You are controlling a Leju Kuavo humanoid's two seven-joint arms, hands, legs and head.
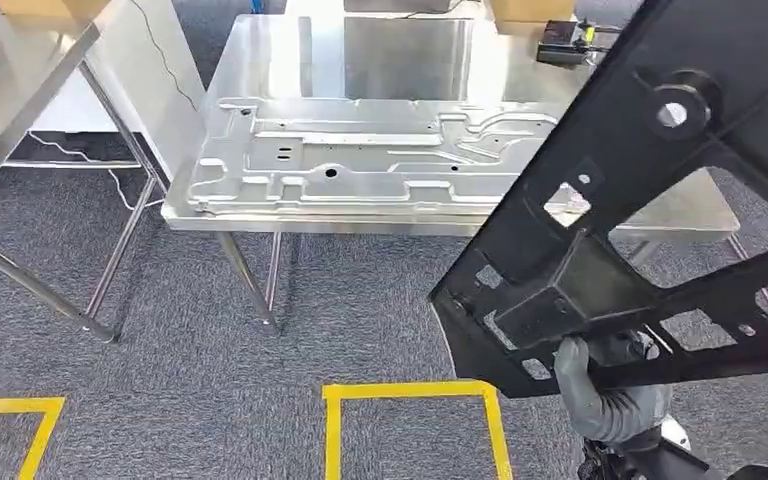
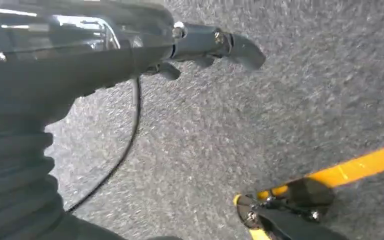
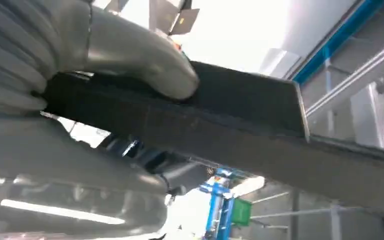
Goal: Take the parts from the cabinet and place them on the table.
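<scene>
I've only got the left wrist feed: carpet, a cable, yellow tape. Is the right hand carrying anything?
Observer: Yes. In the head view the right hand grips a large black part by its lower edge, held tilted in the air.
Operator: Grip look solid?
Observer: In the right wrist view the thumb presses on top of the part's edge, with the rest of the hand beneath it.
Operator: Table free?
Observer: No. A stamped silver metal panel already lies flat on the steel table ahead.
</scene>
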